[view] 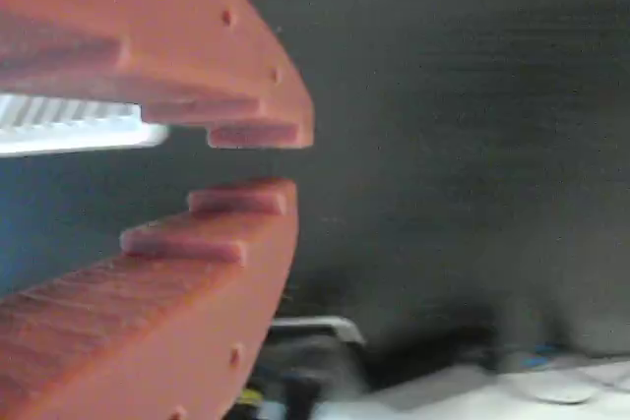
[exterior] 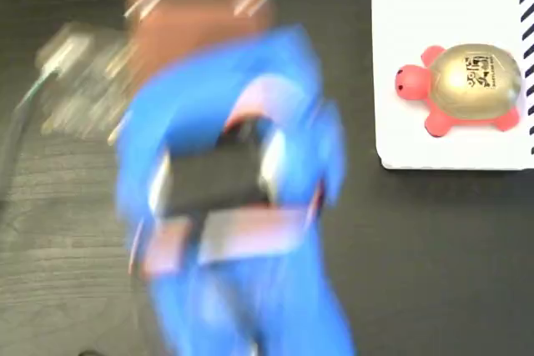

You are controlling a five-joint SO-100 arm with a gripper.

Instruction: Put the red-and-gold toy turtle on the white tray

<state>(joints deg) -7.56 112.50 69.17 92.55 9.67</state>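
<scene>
**One turtle on tray, gripper empty**

Two views examined. Largest item, dark wood-grain table [exterior: 434,248], seen beneath everything in the fixed view. Blue arm [exterior: 242,206] found next in size, heavily blurred, filling the left and centre of that view; orange-brown gripper [exterior: 200,10] at its upper end, near the top edge, well apart from the tray. White tray [exterior: 400,122] noted at the upper right, flat on the table, dark diagonal stripes along its top and right edges. Red-and-gold toy turtle [exterior: 463,87] recorded upright on the tray, toward its right side, red head pointing left, gold shell bearing a dark printed mark, fully within the tray's border.

In the wrist view, orange gripper [view: 254,160] observed from close range, two toothed fingers [view: 246,130] parted by a narrow gap, nothing held between them. Jaws judged slightly apart and empty. Dark surface behind the fingers; blurred clutter along the lower edge, not identifiable.
</scene>
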